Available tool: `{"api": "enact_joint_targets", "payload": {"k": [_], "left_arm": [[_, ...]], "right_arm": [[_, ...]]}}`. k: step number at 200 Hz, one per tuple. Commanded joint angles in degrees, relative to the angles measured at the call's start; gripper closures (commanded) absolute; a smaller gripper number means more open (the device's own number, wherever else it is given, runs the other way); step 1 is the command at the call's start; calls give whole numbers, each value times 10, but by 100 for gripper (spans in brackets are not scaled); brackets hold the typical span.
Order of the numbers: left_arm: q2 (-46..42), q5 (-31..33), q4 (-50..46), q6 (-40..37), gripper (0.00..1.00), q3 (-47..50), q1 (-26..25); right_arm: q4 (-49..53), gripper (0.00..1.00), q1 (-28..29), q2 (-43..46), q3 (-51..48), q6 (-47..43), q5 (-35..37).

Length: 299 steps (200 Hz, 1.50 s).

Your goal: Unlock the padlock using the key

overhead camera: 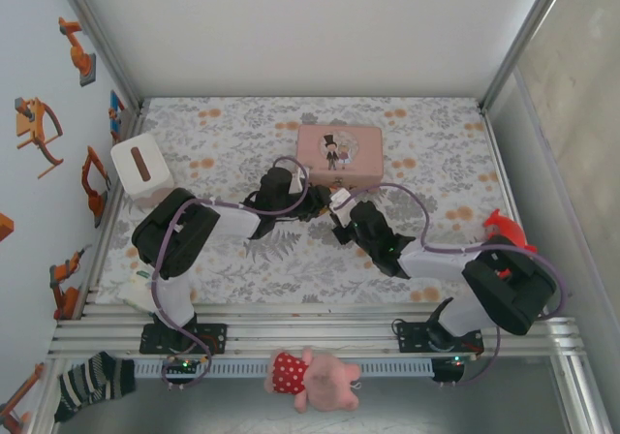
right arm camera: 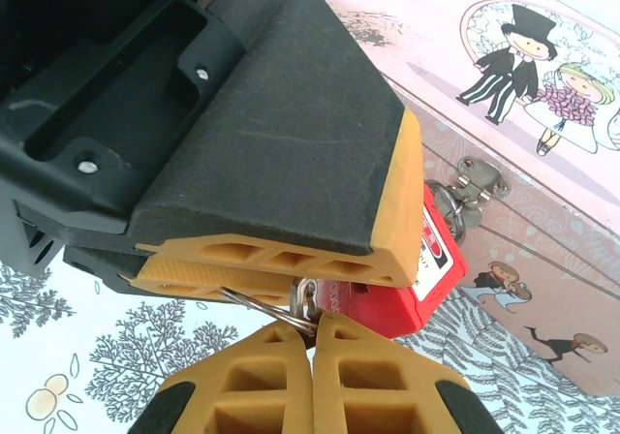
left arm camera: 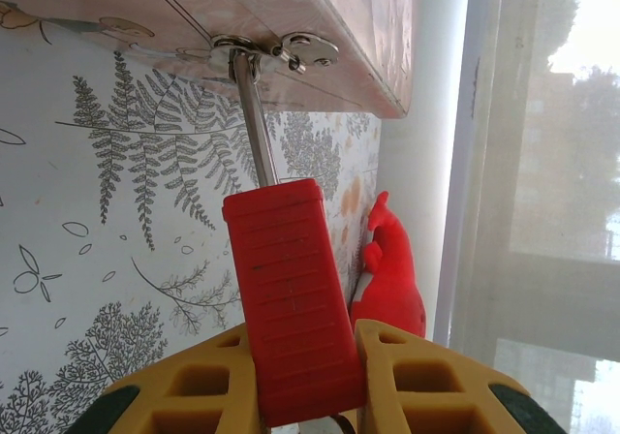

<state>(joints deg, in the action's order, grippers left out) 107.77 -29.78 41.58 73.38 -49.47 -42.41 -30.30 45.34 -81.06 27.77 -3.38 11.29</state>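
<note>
Key (right arm camera: pixel 308 296): blade in the padlock's keyhole, head at right gripper (right arm camera: pixel 312 329) tips, at 6 o'clock.
Padlock (left arm camera: pixel 291 289): lower end sunk between left gripper (left arm camera: pixel 308 356) pads, keyhole hidden.

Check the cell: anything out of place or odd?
Two strays lie off the floral mat, by the arms' mounting rail: a striped sock left of the left base and a pink plush pig between the bases. The padlock looks intact, shackle through the hasp of the pink box.
</note>
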Motion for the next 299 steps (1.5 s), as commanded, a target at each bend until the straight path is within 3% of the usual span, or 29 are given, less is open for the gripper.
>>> {"api": "enact_joint_targets", "payload": {"k": [1, 178, 202, 219, 231, 241, 271, 299], "left_arm": [[-43, -65, 78, -17, 100, -22, -16], [-40, -63, 84, -17, 100, -22, -23], [-40, -62, 83, -17, 100, -23, -22], [-42, -63, 78, -18, 100, -25, -22], [-43, -63, 75, -21, 100, -25, -23], [-43, -63, 74, -21, 100, -26, -23], [-44, -63, 74, -21, 100, -26, -23], [-49, -63, 69, -23, 100, -26, -22]], "right_arm": [[-7, 100, -30, 15, -6, 66, 26], [-53, 100, -88, 28, -16, 283, -104], [-44, 100, -88, 42, -20, 274, -109], [-12, 100, -88, 69, -32, 216, -116], [44, 74, -87, 96, -29, 155, -115], [86, 64, -87, 117, -29, 101, -114], [167, 52, -82, 153, -22, -15, -97], [146, 52, -77, 152, -26, -49, -118]]}}
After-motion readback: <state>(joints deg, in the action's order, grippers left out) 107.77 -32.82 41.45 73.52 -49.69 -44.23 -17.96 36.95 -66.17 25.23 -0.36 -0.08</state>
